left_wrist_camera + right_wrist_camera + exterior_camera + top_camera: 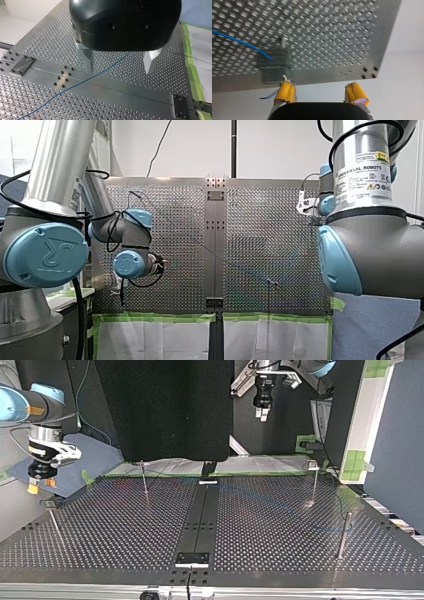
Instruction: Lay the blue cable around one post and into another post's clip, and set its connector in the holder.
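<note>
The thin blue cable (pixel 75 86) lies slack on the perforated table (pixel 37 100) and passes beneath my left gripper (pixel 120 67). That gripper hangs well above the plate, its two metal fingers (pixel 88 60) wide apart with nothing between them. In the right wrist view the blue cable (pixel 237 40) ends at a small grey block (pixel 272 63) near the table's edge, just ahead of my right gripper (pixel 320 93). Its yellow pads (pixel 285 92) stand apart and hold nothing. In the top view my right gripper (pixel 40 485) hovers off the table's left corner and my left gripper (pixel 263 410) is high at the back.
Slim upright posts stand on the plate in the top view: one (pixel 144 481) at back left, one (pixel 315 484) at back right, one (pixel 343 535) at front right, and one (pixel 54 522) at front left. A solid centre strip (pixel 200 520) divides the plate. Green tape (pixel 193 80) edges it.
</note>
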Motion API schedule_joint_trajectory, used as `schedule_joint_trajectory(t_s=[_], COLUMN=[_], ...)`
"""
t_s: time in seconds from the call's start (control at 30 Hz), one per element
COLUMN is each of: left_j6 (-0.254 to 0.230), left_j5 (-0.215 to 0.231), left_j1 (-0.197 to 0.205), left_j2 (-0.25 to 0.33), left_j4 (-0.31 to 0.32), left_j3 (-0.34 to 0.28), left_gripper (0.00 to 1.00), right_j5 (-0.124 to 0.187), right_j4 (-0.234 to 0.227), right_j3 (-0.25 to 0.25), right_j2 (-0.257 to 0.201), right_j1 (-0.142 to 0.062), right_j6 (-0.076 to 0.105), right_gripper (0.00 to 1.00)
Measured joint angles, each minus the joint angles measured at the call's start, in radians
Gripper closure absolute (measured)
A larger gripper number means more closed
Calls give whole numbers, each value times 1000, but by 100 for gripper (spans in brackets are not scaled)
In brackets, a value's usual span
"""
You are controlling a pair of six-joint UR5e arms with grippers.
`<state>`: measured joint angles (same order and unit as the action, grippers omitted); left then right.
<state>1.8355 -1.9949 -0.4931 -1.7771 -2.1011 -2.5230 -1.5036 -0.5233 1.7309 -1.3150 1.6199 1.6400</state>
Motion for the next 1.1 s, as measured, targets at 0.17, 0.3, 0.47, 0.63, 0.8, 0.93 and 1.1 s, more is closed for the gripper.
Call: schedule_joint_trajectory(t_s=[0.17, 0.3, 0.47, 0.63, 0.8, 0.93, 1.1], left_j6=[2, 2, 0, -10, -40, -53, -56], left_j5=[0, -6, -14, -14, -11, -10, -10], left_j1=[0, 1, 3, 3, 4, 4, 4], left_j2=[0, 0, 0, 0, 0, 0, 0], left_j4=[7, 27, 68, 108, 98, 74, 31], left_j3=[0, 1, 5, 34, 72, 99, 130], left_gripper=[0, 0, 0, 0, 0, 0, 0], right_j5=[-30, -52, -84, -122, -163, -184, -210], right_j4=[17, 36, 59, 79, 90, 83, 61], right_j3=[20, 23, 24, 25, 25, 25, 25], right_j2=[-2, -1, 0, 2, 7, 22, 58], right_j1=[43, 74, 115, 154, 198, 234, 276], right_j6=[-14, -28, -44, -60, -72, -76, -84], right_gripper=[1, 1, 1, 1, 1, 1, 1])
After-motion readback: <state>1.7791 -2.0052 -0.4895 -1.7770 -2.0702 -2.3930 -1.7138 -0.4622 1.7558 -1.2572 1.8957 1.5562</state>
